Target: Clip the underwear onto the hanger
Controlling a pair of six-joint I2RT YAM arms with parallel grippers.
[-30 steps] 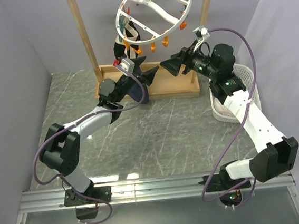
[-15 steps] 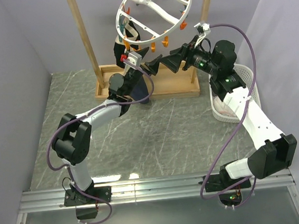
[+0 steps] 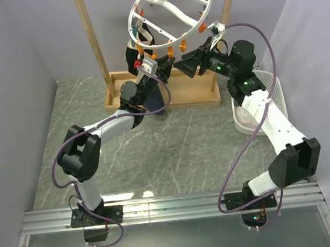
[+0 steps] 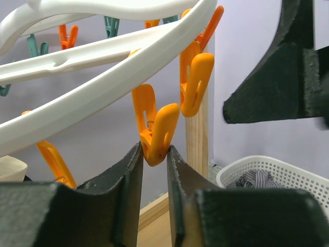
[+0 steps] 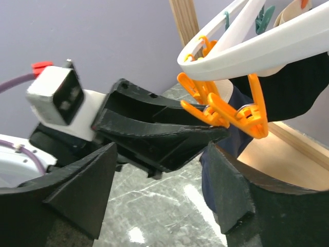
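The white round hanger (image 3: pixel 169 12) hangs from the wooden rack, with orange and teal clips along its bars. My left gripper (image 4: pixel 153 149) reaches up from below, and its jaws pinch the lower end of an orange clip (image 4: pixel 157 126). In the top view the left gripper (image 3: pixel 162 62) sits under the ring's near edge. My right gripper (image 3: pixel 184 63) is open just to its right, facing it. In the right wrist view the right gripper (image 5: pixel 162 172) holds nothing. The navy underwear (image 5: pixel 226 134) hangs behind the left fingers; it is also visible in the top view (image 3: pixel 159 100).
The wooden rack frame (image 3: pixel 96 42) and its base tray (image 3: pixel 195 100) stand at the back. A black garment (image 3: pixel 131 56) hangs on the ring's left side. A white basket (image 3: pixel 269 87) with clothes stands at the right.
The left gripper rose to the ring and its jaws closed on the orange clip. The right gripper moved up and left, closer to the hanger.
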